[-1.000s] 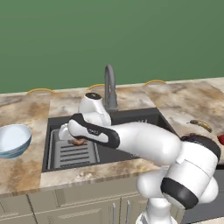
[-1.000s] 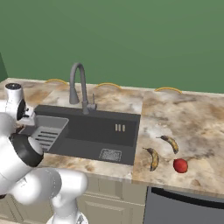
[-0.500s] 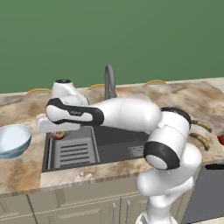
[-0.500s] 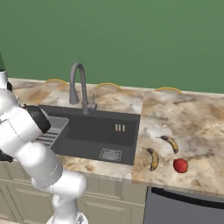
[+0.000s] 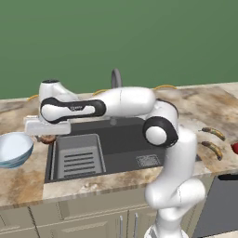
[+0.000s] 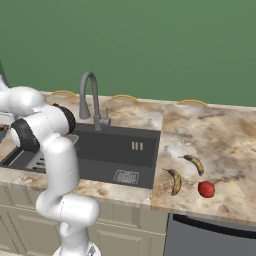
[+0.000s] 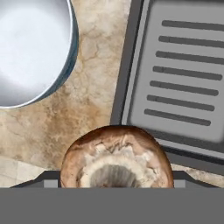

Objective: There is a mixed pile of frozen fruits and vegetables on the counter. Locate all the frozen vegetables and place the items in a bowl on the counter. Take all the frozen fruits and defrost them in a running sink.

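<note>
My gripper (image 5: 47,134) hangs over the counter (image 5: 21,182) strip between the sink (image 5: 122,149) and the bowl (image 5: 13,148), shut on the dark-brown roundish vegetable lump (image 7: 116,159). That lump (image 5: 46,138) peeks out just under the hand. In the hand view the pale-blue bowl (image 7: 31,49) lies at upper left and the grey slotted rack (image 7: 183,74) at right, with marbled counter (image 7: 89,107) behind the lump. Two yellow-brown bananas (image 6: 194,163) (image 6: 175,180) and the red vegetable piece (image 6: 205,189) lie on the counter right of the sink.
The tall arched faucet (image 6: 89,95) stands behind the basin, partly hidden by my arm in the left base view. My forearm stretches across the sink's back edge. A dark appliance front (image 6: 210,240) sits under the counter at right.
The arm has swung left from above the sink rack to the counter strip beside the bowl, carrying the brown lump. Bananas and red piece have not moved.
</note>
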